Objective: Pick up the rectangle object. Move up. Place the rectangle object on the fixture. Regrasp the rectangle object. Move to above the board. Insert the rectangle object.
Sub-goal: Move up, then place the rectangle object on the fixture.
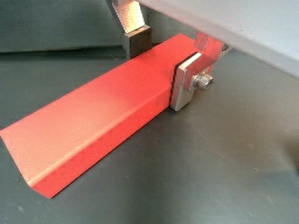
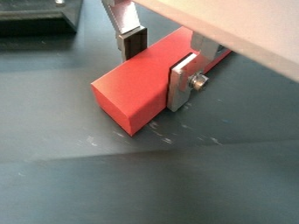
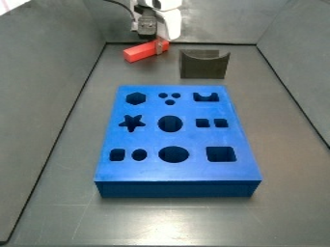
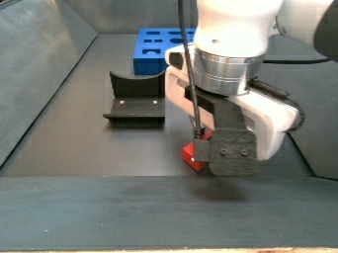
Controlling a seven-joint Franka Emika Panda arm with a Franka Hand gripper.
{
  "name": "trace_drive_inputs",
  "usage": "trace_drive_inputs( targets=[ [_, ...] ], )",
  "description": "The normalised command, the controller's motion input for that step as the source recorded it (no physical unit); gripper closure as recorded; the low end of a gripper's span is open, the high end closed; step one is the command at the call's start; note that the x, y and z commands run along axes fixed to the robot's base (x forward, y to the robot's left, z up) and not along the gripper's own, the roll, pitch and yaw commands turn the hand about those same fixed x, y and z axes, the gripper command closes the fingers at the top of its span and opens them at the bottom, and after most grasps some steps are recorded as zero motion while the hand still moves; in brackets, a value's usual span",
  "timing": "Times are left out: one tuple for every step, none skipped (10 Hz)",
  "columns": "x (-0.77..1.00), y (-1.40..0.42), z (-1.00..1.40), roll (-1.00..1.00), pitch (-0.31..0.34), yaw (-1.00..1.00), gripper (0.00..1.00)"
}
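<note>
I find no readable text, label, brand, number or sign in any view. The gripper (image 2: 155, 63), down at the rectangle object (image 2: 142, 87) on the floor, carries no marking I can read on its plates or white housing. The red block's faces are plain in both wrist views. The board (image 3: 175, 135) and the fixture (image 3: 203, 65) show bare surfaces only.

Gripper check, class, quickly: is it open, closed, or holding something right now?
Gripper: closed on the red-orange rectangular block, silver fingers clamping its long sides down at the dark floor.
</note>
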Motion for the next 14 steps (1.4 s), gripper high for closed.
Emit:
trace_drive_inputs(
  targets=[
    [-0.07,0.05,1.00,0.00,0.020,0.04,1.00],
    [-0.08,0.04,1.00,0.00,0.031,0.04,1.00],
    [-0.06,0.02,0.87,0.00,0.033,0.02,1.00],
    [-0.05,0.01,0.73,0.00,0.038,0.01,1.00],
    [-0.03,0.01,0.55,0.01,0.048,0.00,1.00],
    [-0.03,0.01,0.45,0.01,0.052,-0.01,1.00],
    [-0.03,0.00,0.20,0.03,0.056,-0.02,1.00],
    [0.00,0.00,1.00,0.00,0.000,0.00,1.00],
    [0.01,0.00,1.00,0.01,-0.014,0.00,1.00],
    [0.00,0.00,1.00,0.01,0.018,0.00,1.00],
    [-0.01,0.00,1.00,0.01,0.030,-0.01,1.00],
    [-0.02,0.00,1.00,0.02,0.042,-0.01,1.00],
    [-0.03,0.01,1.00,0.02,0.050,-0.02,1.00],
    [-0.03,0.01,0.99,0.03,0.053,-0.02,1.00]
  ],
)
